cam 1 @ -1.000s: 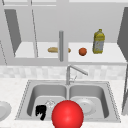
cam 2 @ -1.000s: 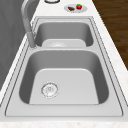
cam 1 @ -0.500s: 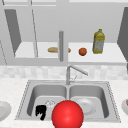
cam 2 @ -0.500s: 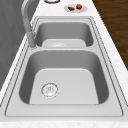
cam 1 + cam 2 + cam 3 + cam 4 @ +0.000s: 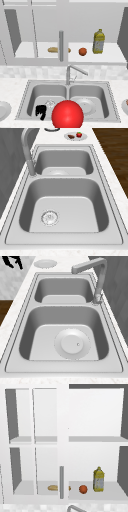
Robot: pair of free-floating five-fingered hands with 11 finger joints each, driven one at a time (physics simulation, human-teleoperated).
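A black hand and a red ball are seen. The sink is grey steel, the bottle yellow, the counter white-speckled.

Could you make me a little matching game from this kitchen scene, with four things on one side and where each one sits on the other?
Things:
1. yellow bottle
2. white plate
3. black hand
4. bread roll

Places:
A. in front of the left basin of the sink
B. on the cabinet shelf, left of the orange fruit
C. on the floor of the right basin
D. on the cabinet shelf, right of the orange fruit

Pairs: 1-D, 2-C, 3-A, 4-B
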